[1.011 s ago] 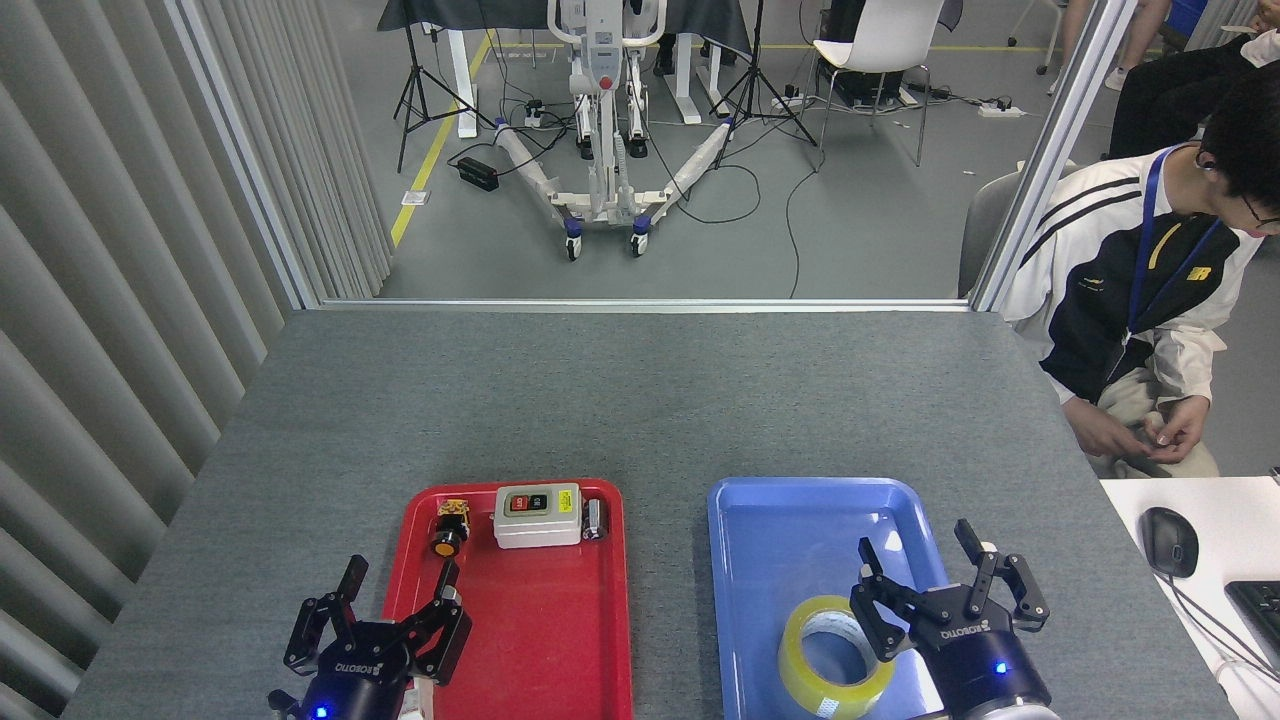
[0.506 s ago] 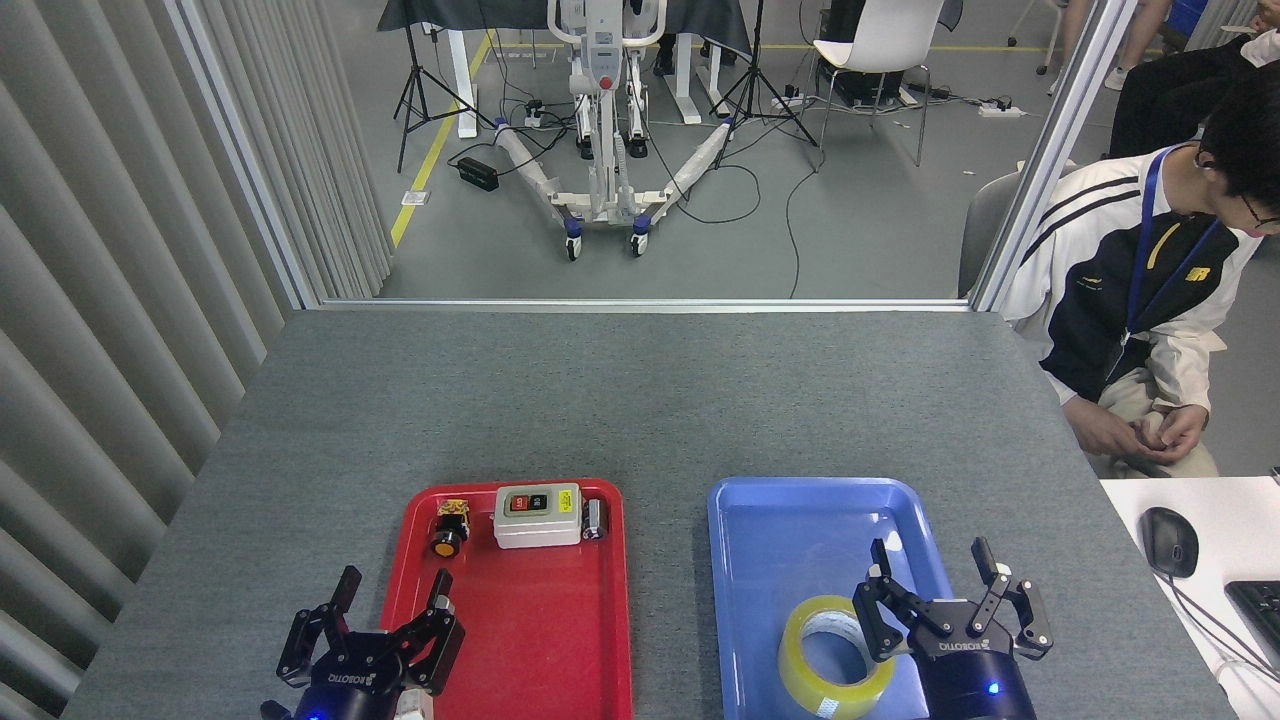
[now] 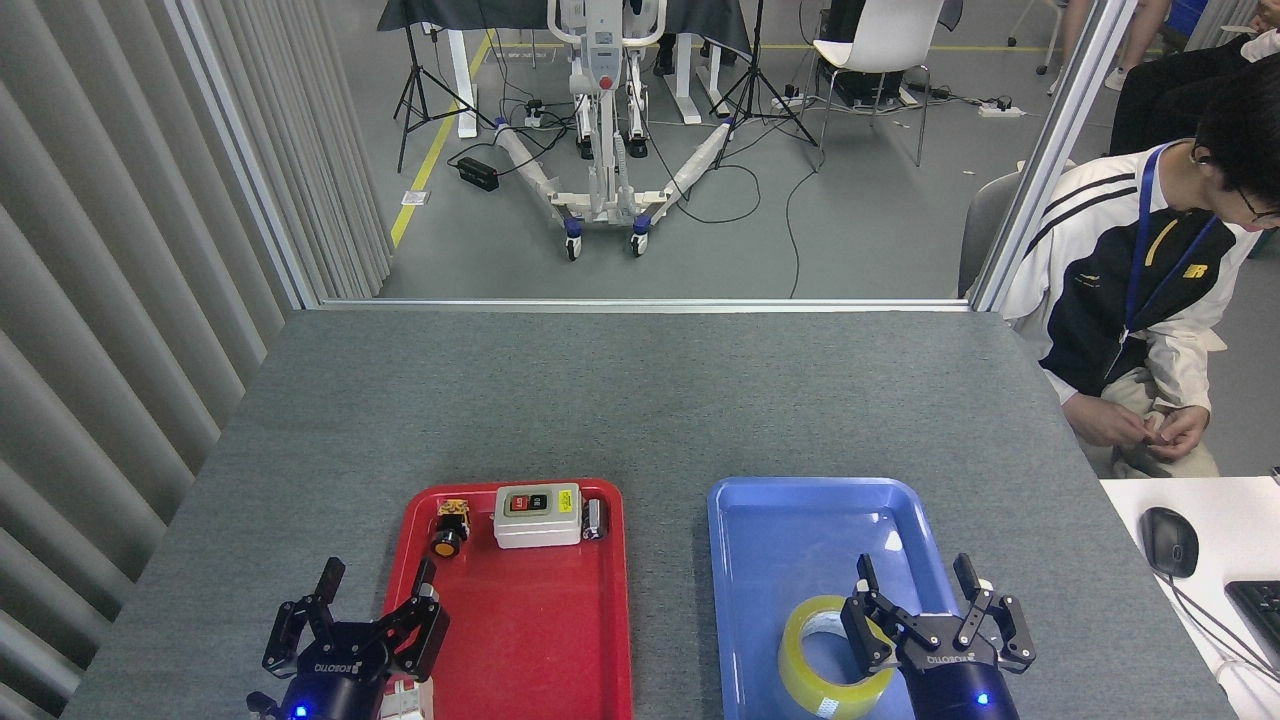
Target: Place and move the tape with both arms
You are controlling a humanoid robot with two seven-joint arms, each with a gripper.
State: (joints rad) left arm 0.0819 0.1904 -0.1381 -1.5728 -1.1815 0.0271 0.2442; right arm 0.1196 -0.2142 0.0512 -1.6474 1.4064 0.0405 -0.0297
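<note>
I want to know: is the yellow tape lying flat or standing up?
Lying flat. The tape rests in the blue tray, its round hole facing up.

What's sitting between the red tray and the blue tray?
Nothing: in the head view, only a bare strip of grey table separates the red tray from the blue tray.
</note>
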